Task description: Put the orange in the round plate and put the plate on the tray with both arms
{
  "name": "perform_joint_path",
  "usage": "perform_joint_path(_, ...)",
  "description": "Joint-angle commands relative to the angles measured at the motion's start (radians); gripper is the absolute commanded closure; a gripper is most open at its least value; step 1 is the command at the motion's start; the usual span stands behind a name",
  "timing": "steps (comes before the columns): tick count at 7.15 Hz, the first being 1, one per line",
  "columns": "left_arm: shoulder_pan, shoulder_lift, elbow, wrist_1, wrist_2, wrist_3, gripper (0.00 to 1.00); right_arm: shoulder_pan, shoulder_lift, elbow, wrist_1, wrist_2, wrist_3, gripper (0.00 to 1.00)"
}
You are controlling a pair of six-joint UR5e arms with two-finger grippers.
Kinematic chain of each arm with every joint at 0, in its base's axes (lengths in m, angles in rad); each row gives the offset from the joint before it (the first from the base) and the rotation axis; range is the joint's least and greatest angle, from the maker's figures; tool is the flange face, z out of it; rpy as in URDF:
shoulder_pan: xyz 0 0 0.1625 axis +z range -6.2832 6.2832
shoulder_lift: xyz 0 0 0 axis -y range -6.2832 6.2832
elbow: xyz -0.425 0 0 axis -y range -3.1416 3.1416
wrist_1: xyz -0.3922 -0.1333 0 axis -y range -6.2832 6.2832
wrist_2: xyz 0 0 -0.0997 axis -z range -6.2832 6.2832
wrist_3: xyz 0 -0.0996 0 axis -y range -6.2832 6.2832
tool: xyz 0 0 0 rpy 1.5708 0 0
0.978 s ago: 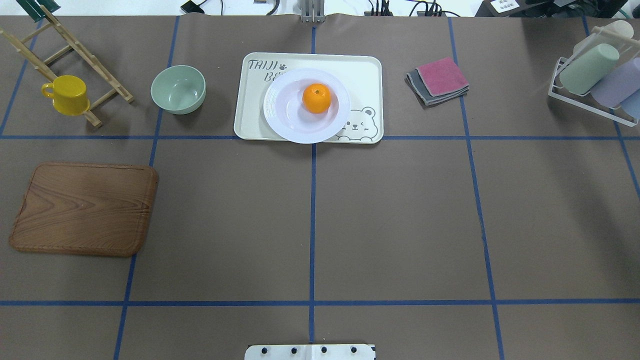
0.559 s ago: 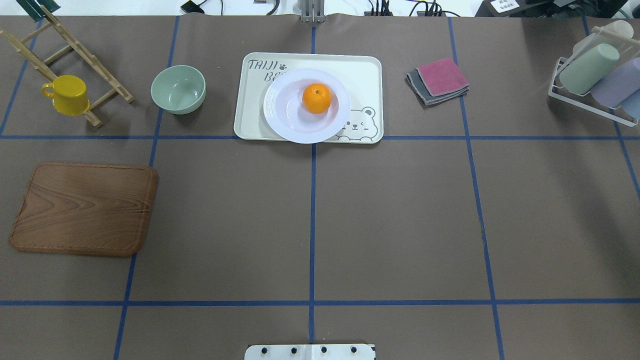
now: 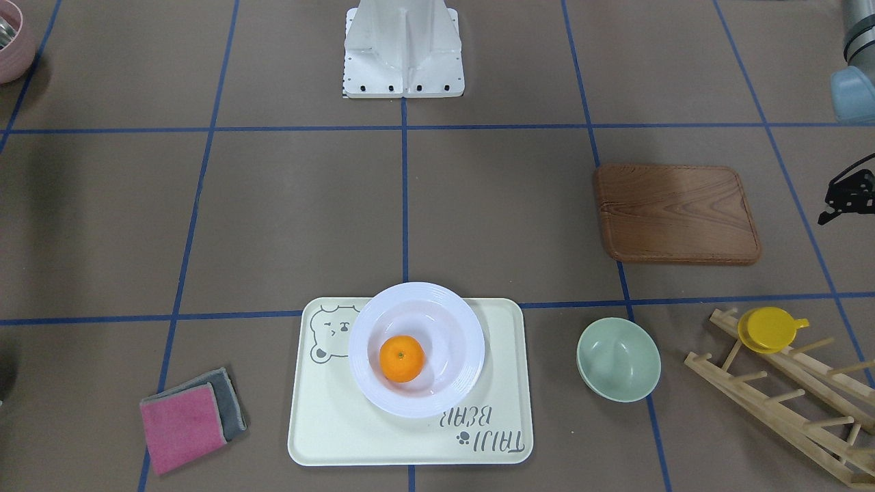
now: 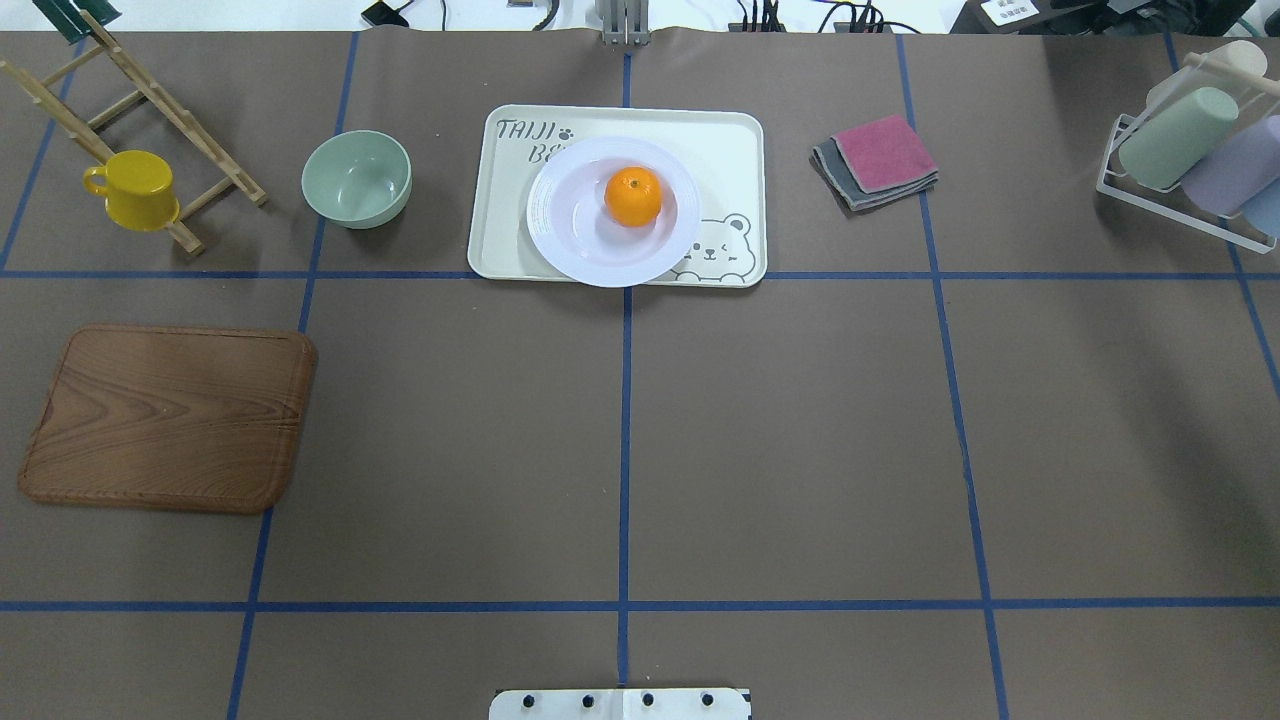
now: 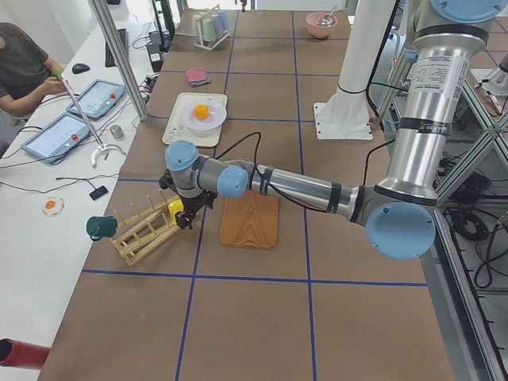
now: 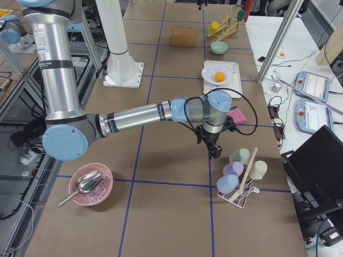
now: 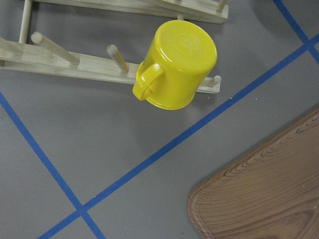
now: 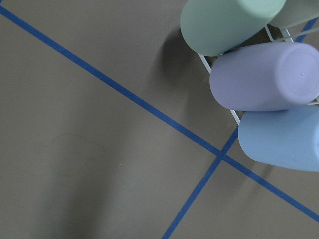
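Observation:
The orange [image 4: 633, 196] lies in the white round plate [image 4: 570, 245], and the plate rests on the cream bear tray [image 4: 725, 150] at the far middle of the table. The front-facing view shows the same stack: orange [image 3: 402, 359], plate [image 3: 454, 321], tray [image 3: 328, 424]. My left gripper [image 5: 187, 216] hovers over the yellow cup and wooden rack, far from the tray; only a black edge of it [image 3: 847, 195] shows in the front-facing view. My right gripper [image 6: 215, 152] hangs beside the cup rack. Neither wrist view shows fingers, but both grippers are open.
A pale-green bowl [image 4: 357, 179] sits left of the tray, folded pink and grey cloths [image 4: 878, 160] right of it. A yellow cup [image 4: 133, 189] hangs on a wooden rack [image 4: 150, 100]; a wooden board [image 4: 170, 417] lies near left. A cup rack [image 4: 1190, 150] stands far right.

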Motion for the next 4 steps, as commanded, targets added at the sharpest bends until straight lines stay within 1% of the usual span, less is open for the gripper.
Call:
perform_joint_path(1,0.002,0.001,-0.019,-0.004,-0.003,-0.031,0.01,-0.015,0.003,0.006,0.001,0.001,0.015,0.0)
perform_joint_path(4,0.002,0.001,-0.019,-0.006,-0.003,-0.032,0.01,-0.032,0.005,0.006,0.001,0.003,0.015,0.0)
